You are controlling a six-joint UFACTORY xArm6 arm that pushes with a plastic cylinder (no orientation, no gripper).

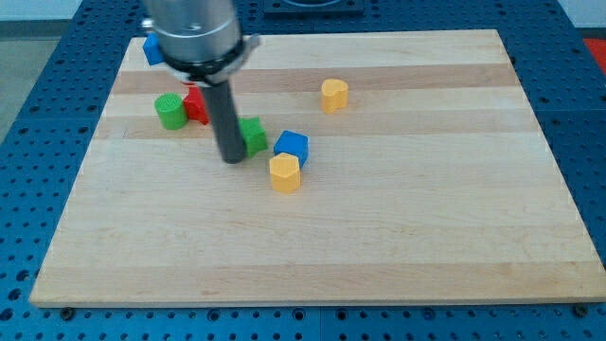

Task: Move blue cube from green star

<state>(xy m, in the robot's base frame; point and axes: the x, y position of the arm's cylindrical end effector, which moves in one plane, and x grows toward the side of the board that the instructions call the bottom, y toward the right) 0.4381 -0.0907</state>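
Resting on a pale wooden board (398,237) of lengthwise planks, itself laid over a blue perforated table (38,142), the blocks cluster toward the board's top-left corner. My tip (233,159) carries no jaws, so nothing is clenched or held; it stands just left of the green star (253,135), touching or nearly so. The blue cube (293,146) sits just right of that star, with a yellow block (284,172) touching it below. A green cylinder (170,112) adjoins a red block (196,104). Another blue block (151,49) lies at the top-left corner; another yellow piece (333,95) sits near the top edge's middle.
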